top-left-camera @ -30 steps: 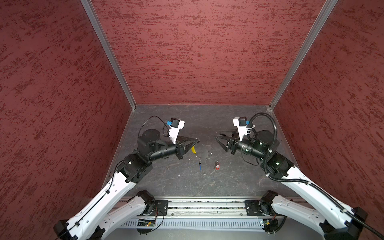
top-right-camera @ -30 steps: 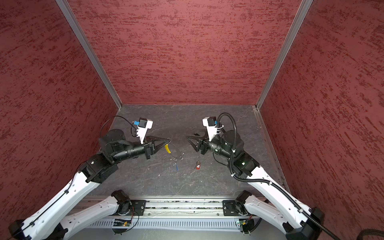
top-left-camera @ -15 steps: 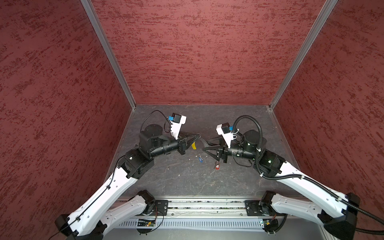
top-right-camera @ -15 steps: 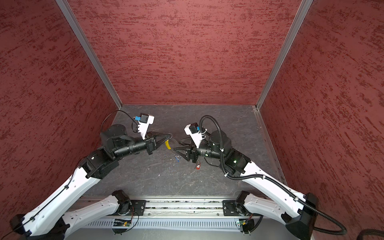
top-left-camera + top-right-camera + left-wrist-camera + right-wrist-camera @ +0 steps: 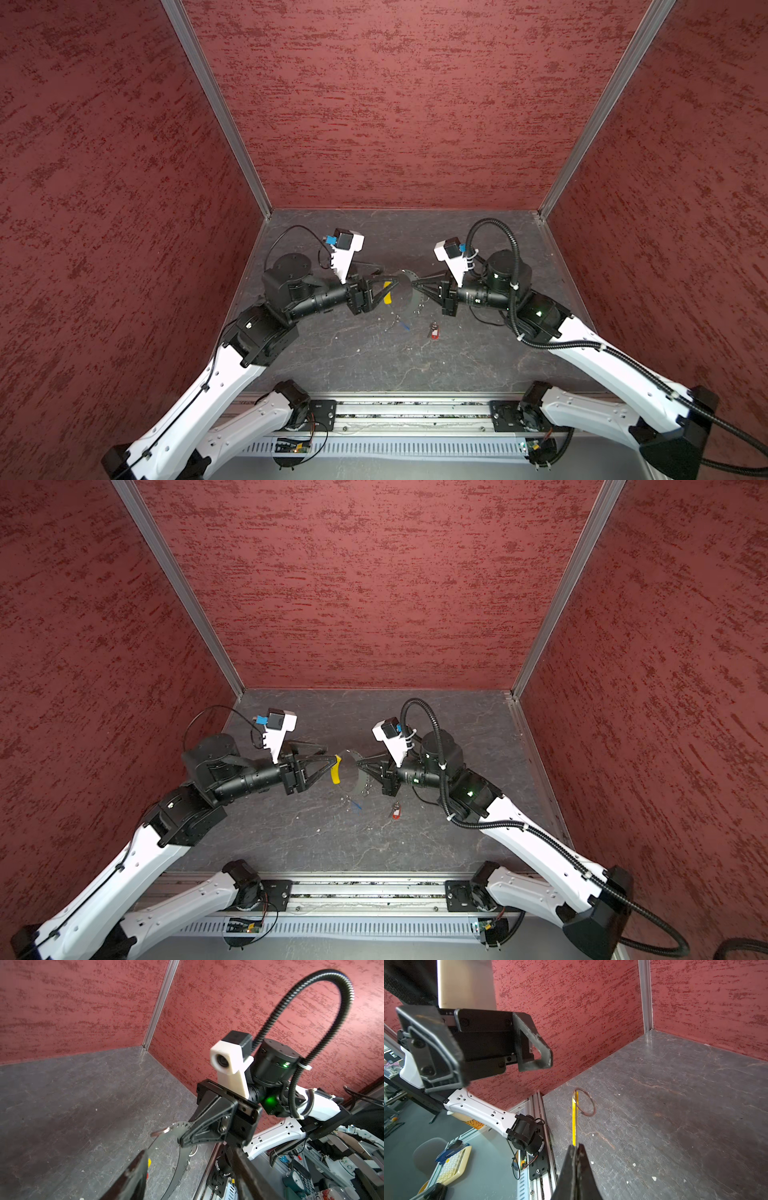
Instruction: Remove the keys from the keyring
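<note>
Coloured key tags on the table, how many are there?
1. The blue tag hangs from the keyring, centre; the red tag lies on the table just right of it. None seems hidden.

- blue-tagged key point(image 5: 404, 326) and red-tagged key point(image 5: 434, 334), toward the table's point(image 5: 332, 365) front edge: too small for detail.
- keyring point(image 5: 176, 1174): its strap runs off the left wrist view's edge.
- right gripper point(image 5: 576, 1148): only fingertips within its wrist view.

In both top views the keyring point(image 5: 388, 299) sits at mid-frame between the left tool point(image 5: 389, 272) and the right tool point(image 5: 414, 284). Lower are two keys: one key point(image 5: 405, 326) left, hanging from the keyring, the other key point(image 5: 434, 333) right, on the table.
</note>
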